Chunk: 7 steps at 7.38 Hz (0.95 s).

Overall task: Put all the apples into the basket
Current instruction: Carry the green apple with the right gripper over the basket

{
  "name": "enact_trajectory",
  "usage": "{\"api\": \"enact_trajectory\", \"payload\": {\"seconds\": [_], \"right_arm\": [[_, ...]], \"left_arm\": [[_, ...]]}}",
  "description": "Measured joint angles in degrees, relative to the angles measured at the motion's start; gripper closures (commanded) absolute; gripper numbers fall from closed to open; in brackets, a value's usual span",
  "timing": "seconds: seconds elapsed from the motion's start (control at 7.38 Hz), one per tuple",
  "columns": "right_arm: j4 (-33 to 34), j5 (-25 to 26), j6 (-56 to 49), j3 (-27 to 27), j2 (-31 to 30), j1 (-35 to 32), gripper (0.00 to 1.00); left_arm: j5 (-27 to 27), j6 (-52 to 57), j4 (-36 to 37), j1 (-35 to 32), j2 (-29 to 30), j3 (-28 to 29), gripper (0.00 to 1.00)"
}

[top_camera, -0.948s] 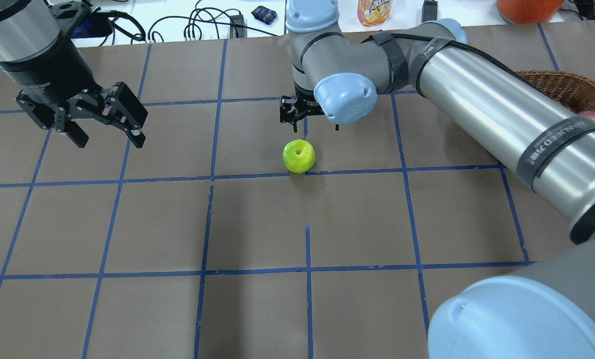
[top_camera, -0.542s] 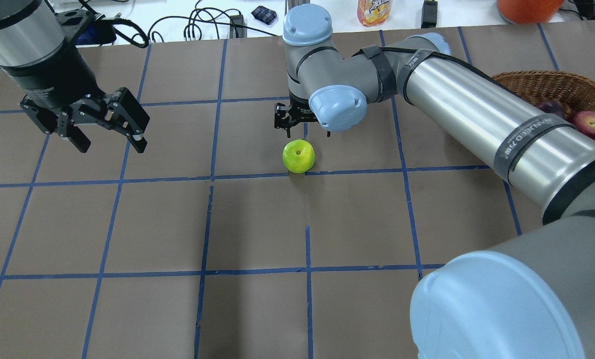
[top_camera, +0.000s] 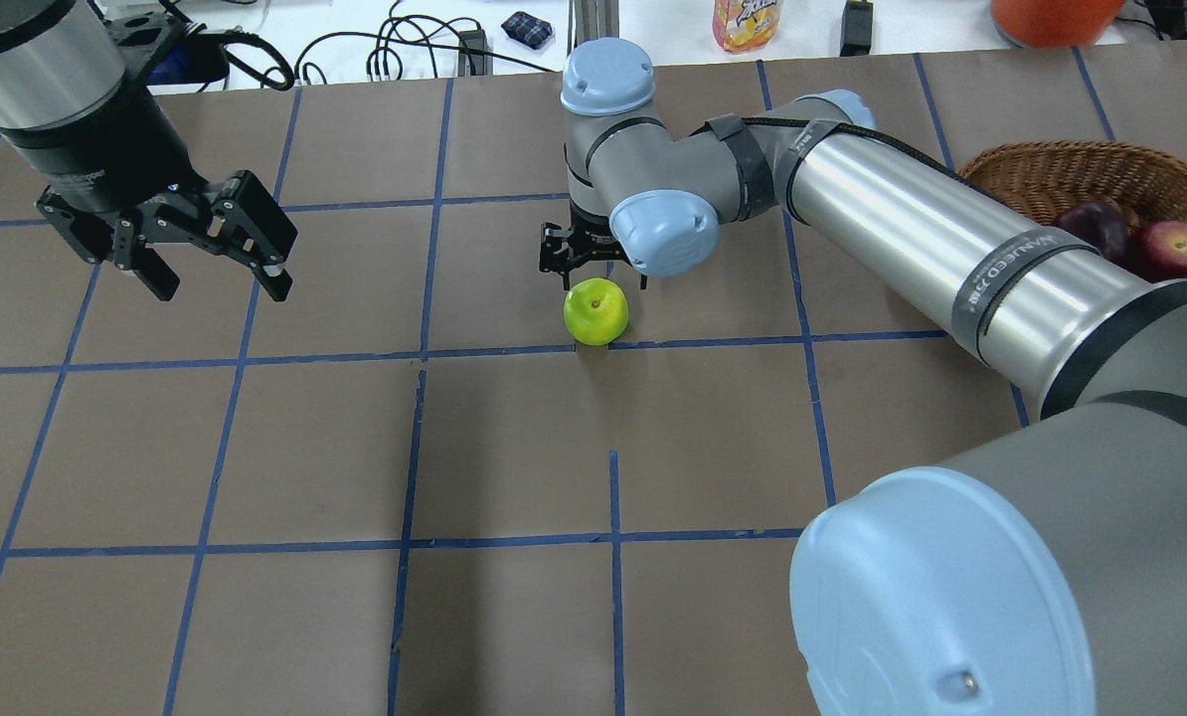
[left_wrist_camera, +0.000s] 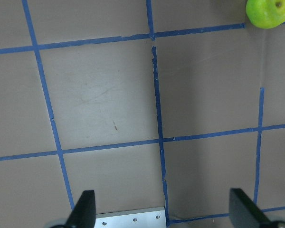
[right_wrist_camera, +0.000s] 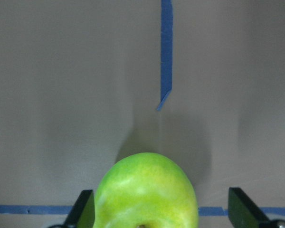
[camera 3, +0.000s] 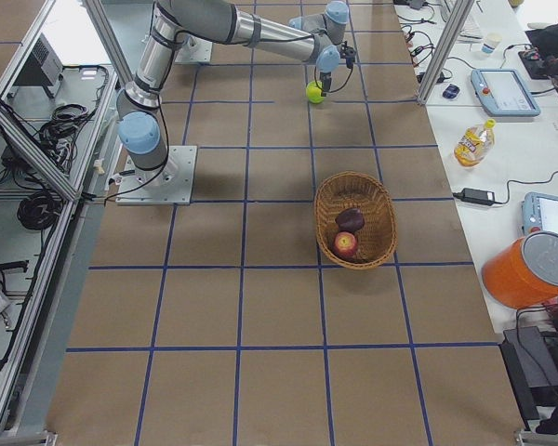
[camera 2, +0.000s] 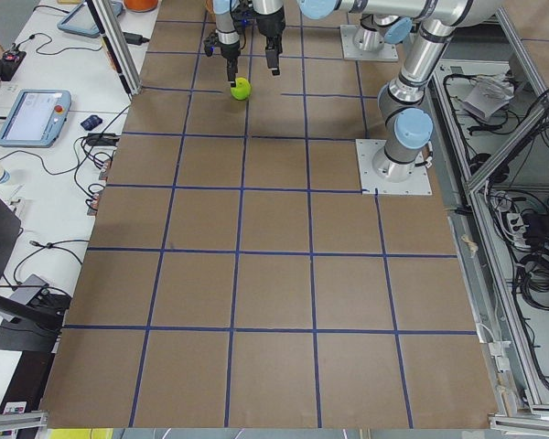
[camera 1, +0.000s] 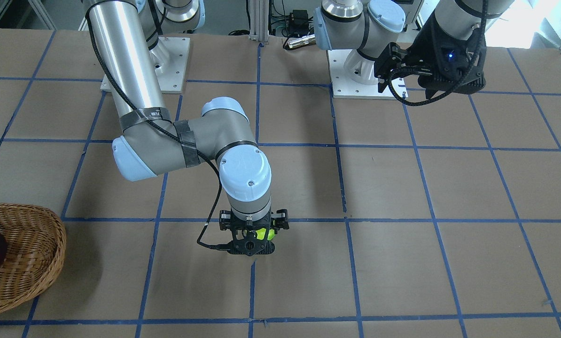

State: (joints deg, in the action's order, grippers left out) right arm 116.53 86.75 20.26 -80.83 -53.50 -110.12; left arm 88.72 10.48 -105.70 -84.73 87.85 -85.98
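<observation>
Now | black left two-finger gripper (top_camera: 221,286) spread, hovering at 9 o'clock of brown table (top_camera: 514,447) | bright lime-green round apple (top_camera: 595,311) mid-table, below spread right gripper (right_wrist_camera: 161,211) | light-brown woven wicker basket (top_camera: 1051,164), 3 o'clock, holds dark maroon apple (top_camera: 1099,224), red apple (top_camera: 1168,249)

Brown blue-gridded table (top_camera: 255,447) with green apple (top_camera: 595,311) and wicker basket (top_camera: 1051,177)

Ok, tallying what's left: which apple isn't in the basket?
The lime green apple: it sits on the table beneath the open right gripper; the red apple and dark purple apple lie in the basket.
</observation>
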Motion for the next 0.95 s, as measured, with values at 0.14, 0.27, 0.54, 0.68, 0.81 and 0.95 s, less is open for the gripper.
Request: {"api": "enact_trajectory", "payload": {"seconds": [0.14,0.27,0.54,0.68,0.81,0.95], "right_arm": [[0.8,0.0,0.0,-0.1,1.0,-0.5,0.0],[1.4,0.0,0.1,-0.2,1.6,-0.8,0.0],[2.0,0.2,0.0,-0.4,2.4,-1.1,0.99],[1.9,0.4,-0.2,-0.5,2.5,-1.0,1.0],[1.4,0.7,-0.6,-0.6,2.3,-0.9,1.0],[0.5,0.9,-0.8,-0.6,1.4,-0.6,1.0]], "left_arm": [[0.0,0.0,0.0,0.0,0.1,0.0,0.0],[0.0,0.0,0.0,0.0,0.3,-0.1,0.0],[0.0,0.1,0.1,0.0,-0.1,-0.5,0.0],[0.0,0.2,0.1,0.0,-0.1,-0.5,0.0],[-0.1,0.2,0.1,0.0,0.1,-0.6,0.0],[-0.2,0.3,0.1,0.0,0.1,-0.6,0.0]]}}
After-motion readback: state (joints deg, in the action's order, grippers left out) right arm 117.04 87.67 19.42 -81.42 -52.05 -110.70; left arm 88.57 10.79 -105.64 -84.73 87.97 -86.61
